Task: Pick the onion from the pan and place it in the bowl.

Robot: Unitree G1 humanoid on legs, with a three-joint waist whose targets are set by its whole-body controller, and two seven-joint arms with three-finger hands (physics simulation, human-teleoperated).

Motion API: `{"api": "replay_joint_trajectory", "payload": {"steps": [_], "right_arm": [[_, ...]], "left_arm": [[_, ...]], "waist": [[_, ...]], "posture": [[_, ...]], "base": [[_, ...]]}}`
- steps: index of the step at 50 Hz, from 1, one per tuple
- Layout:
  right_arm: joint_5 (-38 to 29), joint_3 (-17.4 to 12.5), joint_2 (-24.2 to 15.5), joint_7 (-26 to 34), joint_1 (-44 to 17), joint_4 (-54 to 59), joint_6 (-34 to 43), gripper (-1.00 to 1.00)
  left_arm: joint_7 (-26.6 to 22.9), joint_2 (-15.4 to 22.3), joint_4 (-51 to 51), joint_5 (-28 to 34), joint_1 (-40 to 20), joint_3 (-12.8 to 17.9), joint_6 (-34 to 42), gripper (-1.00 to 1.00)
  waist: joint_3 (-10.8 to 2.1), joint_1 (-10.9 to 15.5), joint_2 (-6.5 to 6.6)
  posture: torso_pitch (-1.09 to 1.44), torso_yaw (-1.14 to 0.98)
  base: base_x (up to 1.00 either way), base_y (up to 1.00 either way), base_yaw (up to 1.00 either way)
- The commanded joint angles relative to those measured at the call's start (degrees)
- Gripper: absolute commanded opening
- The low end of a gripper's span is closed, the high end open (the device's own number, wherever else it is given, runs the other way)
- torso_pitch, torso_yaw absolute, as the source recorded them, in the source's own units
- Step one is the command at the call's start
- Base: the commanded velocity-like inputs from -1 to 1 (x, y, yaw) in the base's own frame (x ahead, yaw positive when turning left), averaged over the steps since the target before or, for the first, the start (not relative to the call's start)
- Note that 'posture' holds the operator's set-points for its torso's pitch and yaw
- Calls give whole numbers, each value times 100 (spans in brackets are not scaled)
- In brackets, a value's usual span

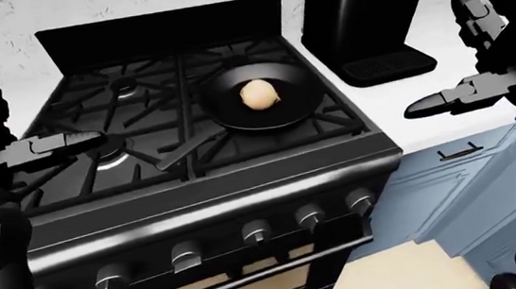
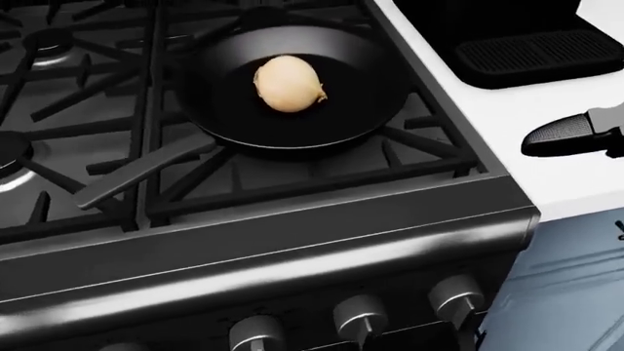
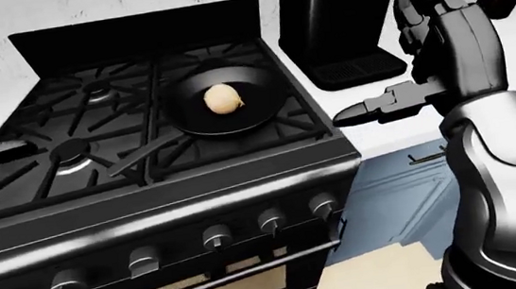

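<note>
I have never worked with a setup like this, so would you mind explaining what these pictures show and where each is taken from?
These are simulator renders from three cameras on a humanoid robot's head: two eye views and a closer head view looking down. Its left hand and right hand, each three-fingered, are raised with fingers spread, holding nothing. Below them is a black gas stove. A frying pan sits on the right burner with an onion inside. A black coffee machine stands on the white counter. No bowl is visible.
</note>
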Motion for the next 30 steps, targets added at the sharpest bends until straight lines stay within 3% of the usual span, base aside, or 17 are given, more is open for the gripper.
{"api": "replay_joint_trajectory", "payload": {"steps": [1,5,7,8,10,16,19,21,22,23,24,27,30], "right_arm": [[18,-34,-70,-8,-173,-204,-192,100],[12,-37,-63,-3,-155,-228,-184,100],[15,-39,-73,-2,-175,-232,-165,100],[17,-42,-77,1,-182,-233,-160,100],[18,-42,-78,3,-177,-239,-157,100],[6,-24,-89,3,-227,-234,-126,100],[4,-26,-85,2,-213,-238,-131,100],[1,-27,-85,-2,-221,-227,-130,100],[5,-27,-82,-7,-226,-225,-123,100],[5,-24,-82,-10,-229,-224,-118,100],[-8,-17,-82,-17,-226,-214,-130,100],[-28,-17,-68,-15,-195,-202,-171,100],[-16,-44,-81,-100,-312,-133,-196,100]], "left_arm": [[42,144,-195,31,-143,177,-195,100],[41,142,-208,30,-137,179,-191,100],[42,140,-209,32,-137,174,-191,100],[46,142,-214,29,-143,176,-183,100],[49,146,-217,25,-152,175,-177,100],[56,164,-211,18,-173,175,-165,100],[56,165,-212,17,-168,175,-166,100],[57,169,-208,13,-172,180,-165,100],[58,169,-207,15,-170,179,-167,100],[59,170,-208,13,-169,182,-167,100],[58,170,-208,10,-166,185,-167,100],[58,174,-214,5,-162,190,-163,100],[61,180,-223,-3,-157,201,-157,100]], "waist": [[-111,39,13],[-22,-7,324],[-127,-38,673],[-137,-17,624],[-66,12,644],[-46,68,320],[-54,100,73],[-161,106,-269],[-98,52,20],[-85,77,-99],[-110,51,-98],[-138,64,23],[-103,27,274]], "posture": [[0,0],[0,0],[0,0],[0,0],[0,0],[0,0],[0,0],[0,0],[0,0],[0,0],[0,0],[0,0],[0,0]], "base": [[16,9,0],[16,10,0],[16,9,0],[16,8,0],[17,8,0],[16,8,0],[16,8,0],[16,9,0],[17,8,0],[16,9,0],[16,8,0],[16,7,0],[12,2,0]]}}
